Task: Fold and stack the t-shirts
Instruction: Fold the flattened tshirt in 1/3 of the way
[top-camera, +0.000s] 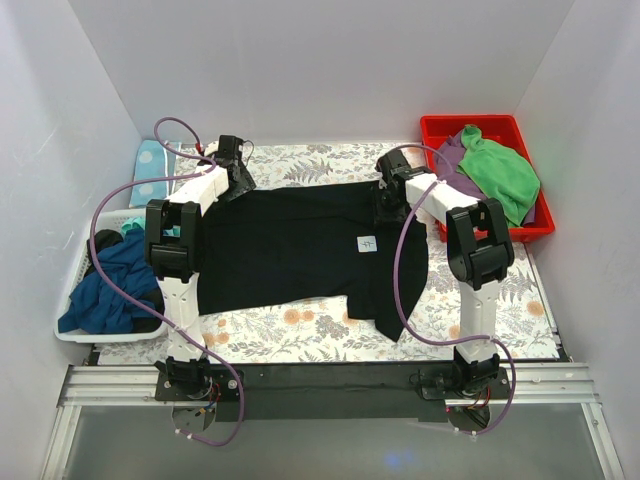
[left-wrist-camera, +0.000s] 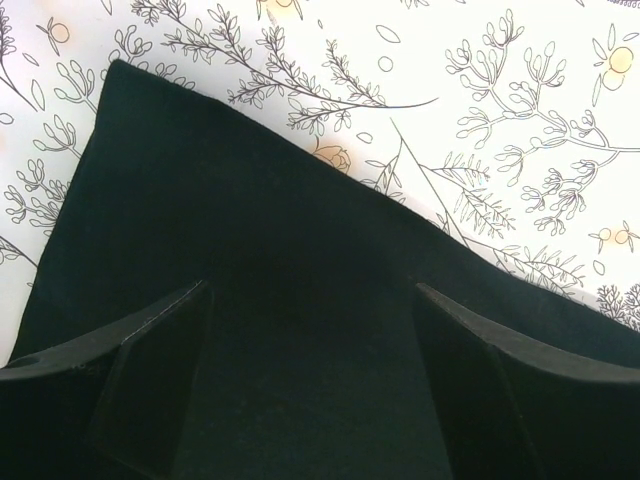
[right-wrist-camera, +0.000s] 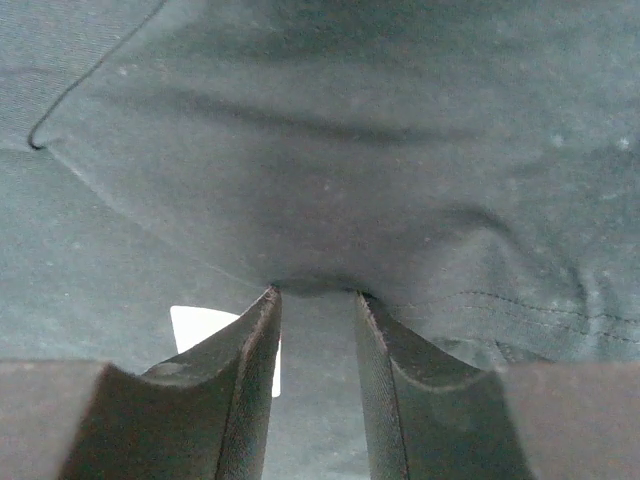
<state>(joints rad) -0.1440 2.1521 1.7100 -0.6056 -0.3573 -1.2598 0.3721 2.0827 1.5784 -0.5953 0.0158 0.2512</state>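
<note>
Right gripper (right-wrist-camera: 315, 292) is partly open over the black t-shirt (right-wrist-camera: 330, 150). Left gripper (left-wrist-camera: 312, 290) is wide open, same shirt below its jaws.

White walls (top-camera: 320, 70) enclose a table (top-camera: 290, 345) covered in floral-print cloth (top-camera: 330, 160), evenly lit.

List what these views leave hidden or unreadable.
- Label print: too small in top view; a right claw finger covers part of it in the right wrist view.
- Basket contents: piled cloth hides whatever lies lower, top view.
- Black t-shirt far right edge: right arm covers it, top view.
</note>
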